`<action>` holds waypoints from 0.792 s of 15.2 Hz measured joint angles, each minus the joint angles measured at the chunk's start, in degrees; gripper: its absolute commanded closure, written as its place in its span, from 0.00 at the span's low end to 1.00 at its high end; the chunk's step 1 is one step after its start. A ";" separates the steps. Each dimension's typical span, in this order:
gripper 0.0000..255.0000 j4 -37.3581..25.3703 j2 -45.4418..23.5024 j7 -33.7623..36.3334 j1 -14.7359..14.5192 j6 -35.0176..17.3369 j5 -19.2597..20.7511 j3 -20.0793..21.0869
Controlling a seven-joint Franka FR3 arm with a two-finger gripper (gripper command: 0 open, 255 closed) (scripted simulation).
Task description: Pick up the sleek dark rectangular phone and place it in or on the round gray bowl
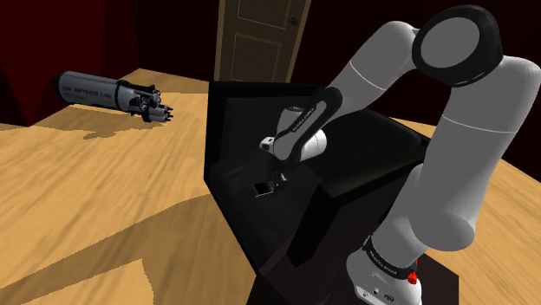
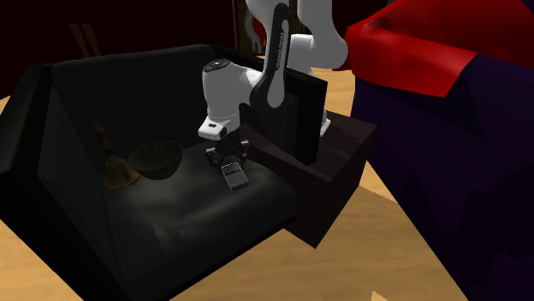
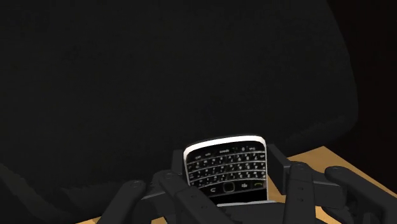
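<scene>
Black armchair (image 2: 214, 218) cushions over a wooden floor take up the centre of the second exterior view. At frame centre the gripper (image 2: 228, 161) clamps the dark keypad phone (image 2: 234, 177) between its fingers, low over the seat. The round dark bowl (image 2: 158, 164) sits near, to the left.

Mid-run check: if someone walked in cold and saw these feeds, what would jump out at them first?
The big white arm bent down onto a black sofa, its tool clasping a keypad phone at the seat. Next, the dark round bowl on the seat, toward the second exterior view's left of the tool, and the bright red shape at that view's upper right.
</scene>
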State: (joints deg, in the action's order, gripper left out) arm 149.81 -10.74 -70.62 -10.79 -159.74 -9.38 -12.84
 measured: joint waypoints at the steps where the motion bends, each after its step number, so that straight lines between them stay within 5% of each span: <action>1: 1.00 0.26 0.97 0.62 -0.30 0.68 0.71 -0.35; 12: 1.00 0.33 11.02 5.82 -1.04 10.20 7.84 -2.50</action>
State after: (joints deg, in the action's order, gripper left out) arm 150.14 0.28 -64.80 -11.84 -149.54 -1.54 -15.34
